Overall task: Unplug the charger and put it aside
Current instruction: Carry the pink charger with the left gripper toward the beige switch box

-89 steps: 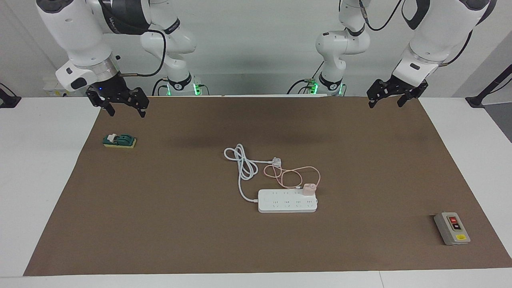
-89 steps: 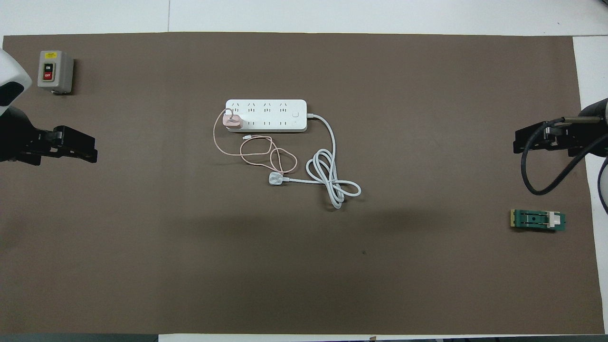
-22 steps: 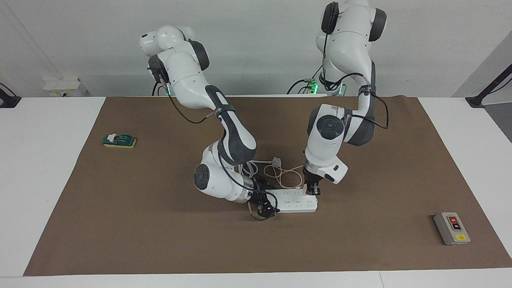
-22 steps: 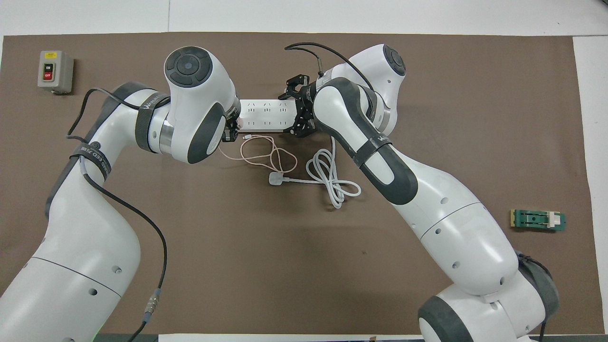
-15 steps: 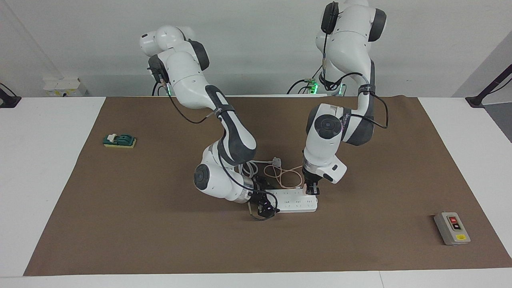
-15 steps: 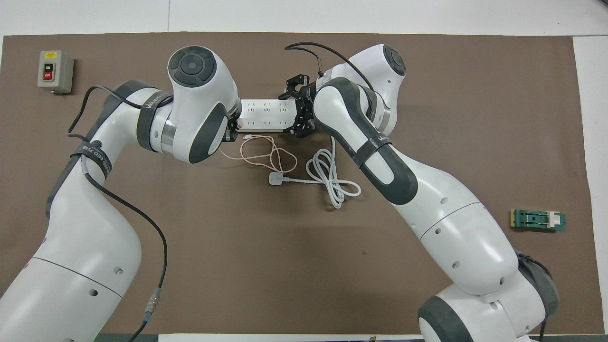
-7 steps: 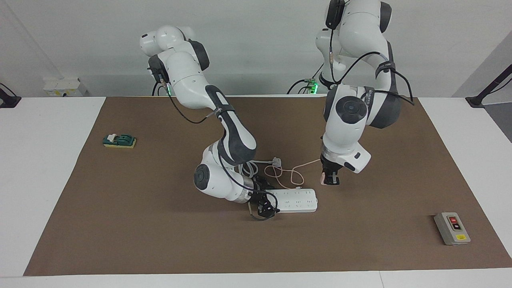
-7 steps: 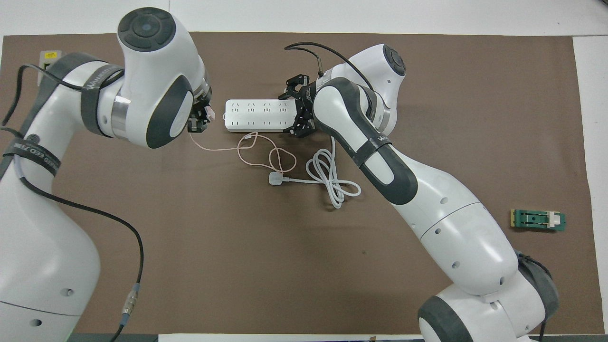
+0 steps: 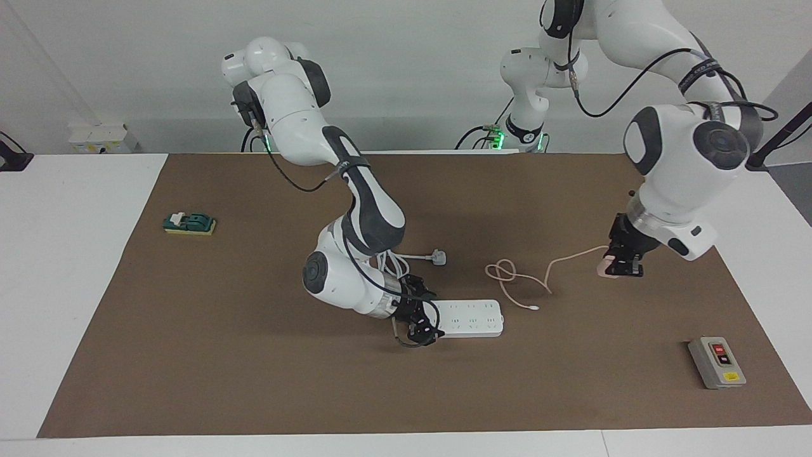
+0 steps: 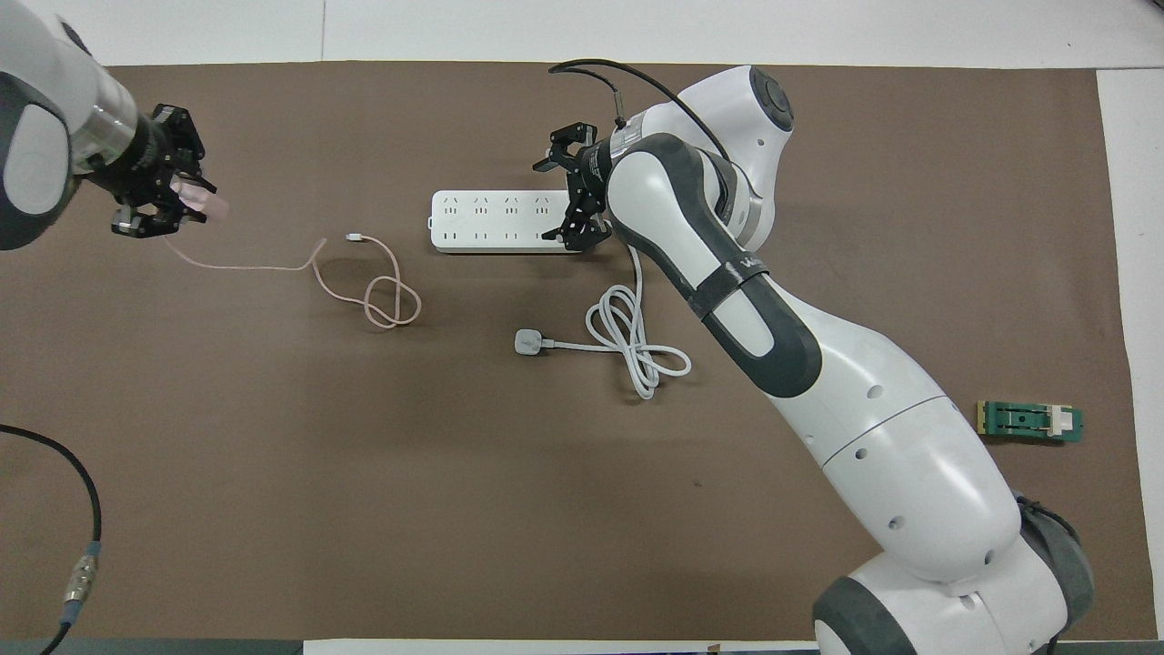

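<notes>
My left gripper (image 9: pixel 619 268) is shut on the pale pink charger (image 9: pixel 605 267) and holds it well above the brown mat, toward the left arm's end of the table. It is well clear of the white power strip (image 9: pixel 470 318). The overhead view shows the gripper (image 10: pixel 164 196), the charger (image 10: pixel 196 204) and the strip (image 10: pixel 491 221). The thin pink cable (image 9: pixel 517 274) trails on the mat from the charger toward the strip, with a small loop (image 10: pixel 391 305). My right gripper (image 9: pixel 416 321) is open, its fingers spread across the strip's cord end (image 10: pixel 573 195).
A white three-pin plug (image 9: pixel 438 257) and its coiled thick cord (image 10: pixel 637 346) lie nearer to the robots than the strip. A grey switch box (image 9: pixel 717 362) stands toward the left arm's end. A green part (image 9: pixel 189 223) lies toward the right arm's end.
The left gripper pulled the charger out of the strip and carried it toward the left arm's end, dragging the cable along. The right gripper moved to the strip's end.
</notes>
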### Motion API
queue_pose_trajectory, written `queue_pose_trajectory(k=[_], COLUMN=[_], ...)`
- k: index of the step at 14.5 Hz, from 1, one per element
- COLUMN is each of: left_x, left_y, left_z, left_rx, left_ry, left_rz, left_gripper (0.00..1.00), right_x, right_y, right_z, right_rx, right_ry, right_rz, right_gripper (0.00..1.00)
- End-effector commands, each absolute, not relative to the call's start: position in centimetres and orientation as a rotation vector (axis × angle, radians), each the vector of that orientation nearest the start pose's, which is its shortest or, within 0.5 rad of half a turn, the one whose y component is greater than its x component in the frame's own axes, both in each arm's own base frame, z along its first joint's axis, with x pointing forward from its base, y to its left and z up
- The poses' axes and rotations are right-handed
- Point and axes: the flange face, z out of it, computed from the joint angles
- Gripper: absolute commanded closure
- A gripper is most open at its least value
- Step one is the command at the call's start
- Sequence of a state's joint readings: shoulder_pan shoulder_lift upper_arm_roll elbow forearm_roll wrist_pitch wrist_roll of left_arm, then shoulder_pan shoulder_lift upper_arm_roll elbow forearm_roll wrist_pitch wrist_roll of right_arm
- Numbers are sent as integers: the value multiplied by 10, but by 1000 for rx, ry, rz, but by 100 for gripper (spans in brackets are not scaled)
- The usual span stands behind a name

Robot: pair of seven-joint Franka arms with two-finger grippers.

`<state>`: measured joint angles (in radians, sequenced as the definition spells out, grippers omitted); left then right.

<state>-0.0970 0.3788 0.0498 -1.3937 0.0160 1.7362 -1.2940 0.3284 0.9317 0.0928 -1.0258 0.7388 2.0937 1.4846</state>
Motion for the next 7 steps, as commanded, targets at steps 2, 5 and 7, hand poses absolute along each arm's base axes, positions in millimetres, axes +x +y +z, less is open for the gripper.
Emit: queue_pose_trajectory(k=[2, 5, 7], left_x=[662, 649, 640], left_y=[37, 34, 23], left_z=[483, 463, 448], left_rx=[-2659, -2698, -2717], left_ry=[-1609, -1577, -1558], left_rz=[48, 11, -3], left_gripper=[100, 100, 100], right_x=[715, 711, 702], right_y=[277, 217, 188], right_z=[379, 444, 485], right_rx=[-1886, -1948, -2009], right_ry=[1681, 1672, 1670], right_rz=[732, 696, 630], right_gripper=[0, 0, 0])
